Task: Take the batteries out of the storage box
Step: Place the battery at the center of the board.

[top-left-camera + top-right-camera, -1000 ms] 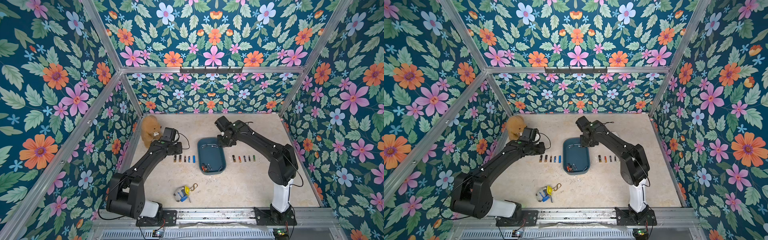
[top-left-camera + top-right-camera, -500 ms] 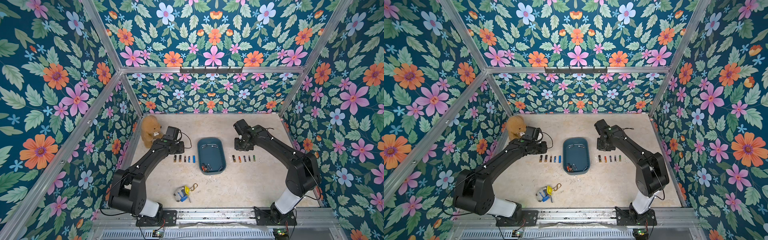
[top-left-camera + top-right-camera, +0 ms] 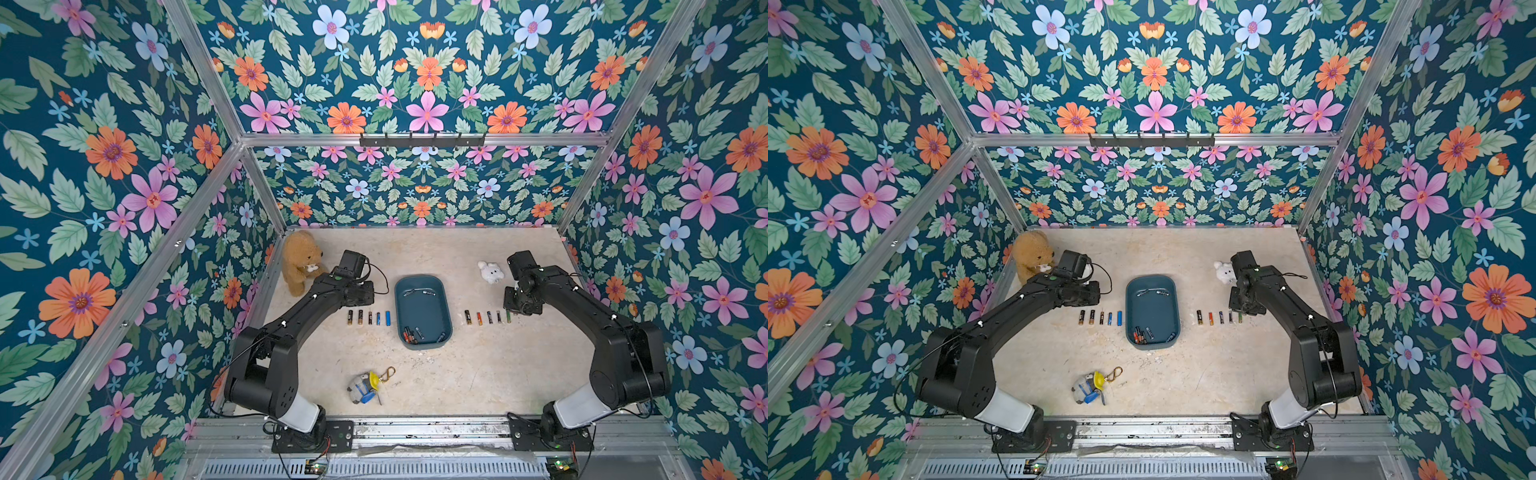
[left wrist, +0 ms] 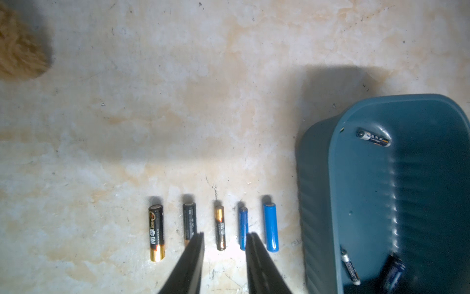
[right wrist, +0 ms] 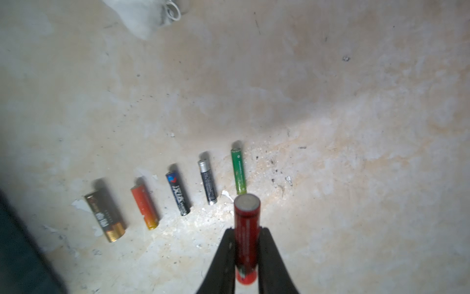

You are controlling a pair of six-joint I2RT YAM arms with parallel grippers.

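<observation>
The teal storage box [image 3: 422, 307] [image 3: 1152, 307] sits mid-table. A few batteries [image 3: 411, 334] lie in its near corner, and one battery [image 4: 373, 137] lies at its far end. A row of several batteries [image 3: 369, 318] lies left of the box and another row [image 3: 488, 317] lies right of it. My right gripper [image 5: 246, 230] is shut on a red battery [image 5: 246, 216], low over the table just past the green battery [image 5: 238, 173] that ends the right row. My left gripper [image 4: 225, 236] hangs open and empty above the left row, over a black-and-gold battery [image 4: 220, 227].
A brown teddy bear [image 3: 299, 262] stands at the back left next to the left arm. A small white plush [image 3: 490, 272] lies behind the right row. A toy keychain [image 3: 365, 386] lies near the front. Flowered walls enclose the table.
My right arm has swung from over the box's far end to the outer end of the right row, carrying the red battery. The left arm has barely moved.
</observation>
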